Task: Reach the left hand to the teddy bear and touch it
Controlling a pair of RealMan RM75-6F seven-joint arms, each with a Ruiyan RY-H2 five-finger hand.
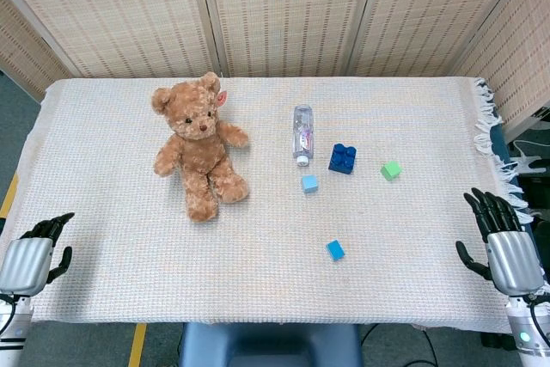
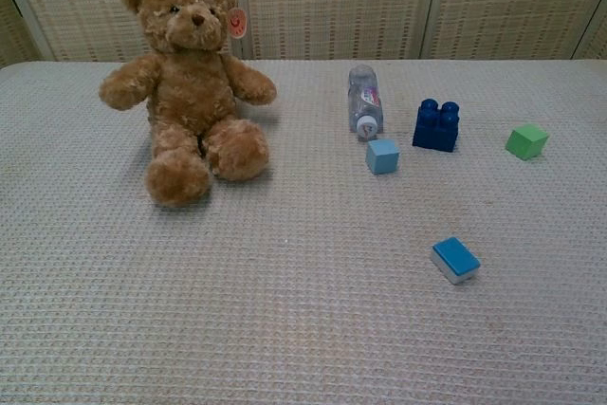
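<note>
Your left hand [image 1: 34,251] sits at the table's near-left edge, fingers apart, holding nothing — well apart from the teddy bear [image 1: 198,145], which sits at the far left of the cloth. Your right hand [image 1: 503,238] waits at the near-right edge, likewise spread and empty. Only the head view shows either hand; the chest view gives you the bear, the bottle [image 2: 364,100] and the blocks.

Woven panel wall [image 1: 284,15] behind table [image 1: 412,281] — grey floor [image 1: 17,105].
</note>
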